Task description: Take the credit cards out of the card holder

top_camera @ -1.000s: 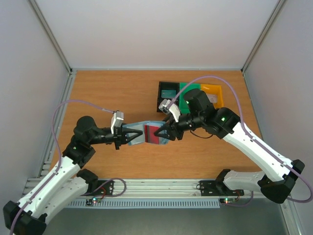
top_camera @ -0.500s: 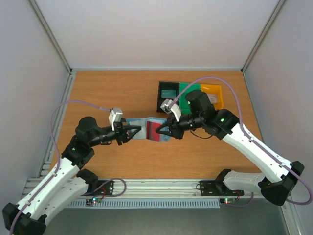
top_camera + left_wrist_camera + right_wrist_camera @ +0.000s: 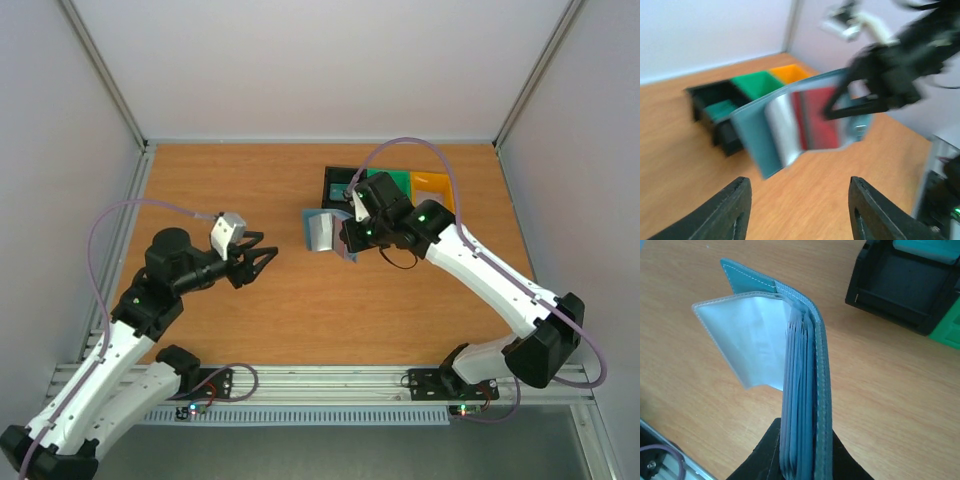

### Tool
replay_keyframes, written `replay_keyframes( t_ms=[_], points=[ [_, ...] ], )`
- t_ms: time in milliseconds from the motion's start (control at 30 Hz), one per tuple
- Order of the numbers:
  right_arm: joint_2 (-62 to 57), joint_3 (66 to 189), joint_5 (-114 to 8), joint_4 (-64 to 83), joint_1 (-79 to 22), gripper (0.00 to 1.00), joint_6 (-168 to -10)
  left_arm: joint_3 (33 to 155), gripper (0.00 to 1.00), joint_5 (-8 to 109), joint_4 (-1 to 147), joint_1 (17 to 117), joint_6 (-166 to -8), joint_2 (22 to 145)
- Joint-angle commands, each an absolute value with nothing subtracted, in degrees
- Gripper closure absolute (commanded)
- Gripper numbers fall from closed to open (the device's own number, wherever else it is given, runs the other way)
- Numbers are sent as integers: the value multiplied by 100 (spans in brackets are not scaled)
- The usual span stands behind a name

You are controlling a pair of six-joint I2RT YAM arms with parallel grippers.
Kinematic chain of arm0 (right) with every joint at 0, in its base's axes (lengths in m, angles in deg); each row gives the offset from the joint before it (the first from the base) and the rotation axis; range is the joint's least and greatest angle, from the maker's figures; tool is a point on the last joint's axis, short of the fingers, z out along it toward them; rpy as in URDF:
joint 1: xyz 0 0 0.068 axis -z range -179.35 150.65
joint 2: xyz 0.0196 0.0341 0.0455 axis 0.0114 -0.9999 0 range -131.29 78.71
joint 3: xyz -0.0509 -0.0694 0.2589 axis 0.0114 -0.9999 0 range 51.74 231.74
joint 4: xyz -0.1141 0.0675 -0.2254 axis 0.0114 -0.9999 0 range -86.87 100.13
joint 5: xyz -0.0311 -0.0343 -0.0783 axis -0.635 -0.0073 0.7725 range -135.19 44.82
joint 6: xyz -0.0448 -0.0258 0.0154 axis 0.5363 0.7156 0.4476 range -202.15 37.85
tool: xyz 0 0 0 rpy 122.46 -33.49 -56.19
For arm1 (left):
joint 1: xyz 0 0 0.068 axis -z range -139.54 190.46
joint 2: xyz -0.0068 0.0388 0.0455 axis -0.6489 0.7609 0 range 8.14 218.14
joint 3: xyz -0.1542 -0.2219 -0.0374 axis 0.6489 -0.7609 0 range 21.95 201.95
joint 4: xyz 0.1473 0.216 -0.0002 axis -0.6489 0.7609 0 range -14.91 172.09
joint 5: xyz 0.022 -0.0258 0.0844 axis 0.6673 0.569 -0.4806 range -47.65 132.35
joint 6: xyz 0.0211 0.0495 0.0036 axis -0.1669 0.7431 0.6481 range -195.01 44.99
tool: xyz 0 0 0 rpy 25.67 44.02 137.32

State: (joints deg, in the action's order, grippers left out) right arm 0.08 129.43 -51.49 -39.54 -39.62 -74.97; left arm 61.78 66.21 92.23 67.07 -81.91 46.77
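My right gripper is shut on the blue-grey card holder and holds it open above the table, in front of the bins. In the right wrist view the holder stands edge-on between my fingers, with a clear flap hanging to its left. In the left wrist view the holder hangs in the air with a red credit card showing in its inner pocket. My left gripper is open and empty, left of the holder and apart from it.
A row of bins stands at the back right: black, green and yellow. Bare wooden table lies under and around both grippers. Metal frame rails run along the left and near edges.
My left gripper has let go of the holder, opened and drawn back to the left. My right gripper has carried the holder down and back toward the bins.
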Motion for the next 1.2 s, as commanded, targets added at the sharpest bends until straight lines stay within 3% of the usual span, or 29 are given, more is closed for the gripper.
replay_keyframes(
  t_ms=[0, 67, 167, 533, 767, 967, 1167],
  points=[
    [-20, 13288, -4758, -3879, -4182, 99, -7700, 6474, 49, 8954, 8277, 6732, -8260, 4975],
    [19, 13256, -5044, -3677, -4354, 99, -7399, 6161, 50, 9697, 7234, 6925, -9362, 5234],
    [211, 12986, -6053, -3208, -4381, 99, -6871, 6052, 52, 9182, 6914, 7210, -10315, 5560],
    [762, 12611, -8075, -2705, -4364, 99, -5754, 5989, 55, 8338, 7773, 7386, -9899, 5467],
    [937, 12749, -8818, -3215, -4364, 99, -5078, 6255, 56, 8013, 8768, 7240, -9218, 5198],
    [913, 12790, -9548, -3364, -4362, 99, -4780, 6194, 56, 8675, 8256, 7236, -9278, 5308],
    [883, 12764, -9835, -3091, -4369, 99, -4814, 6043, 66, 9287, 6827, 7472, -9575, 5486]
  ],
)
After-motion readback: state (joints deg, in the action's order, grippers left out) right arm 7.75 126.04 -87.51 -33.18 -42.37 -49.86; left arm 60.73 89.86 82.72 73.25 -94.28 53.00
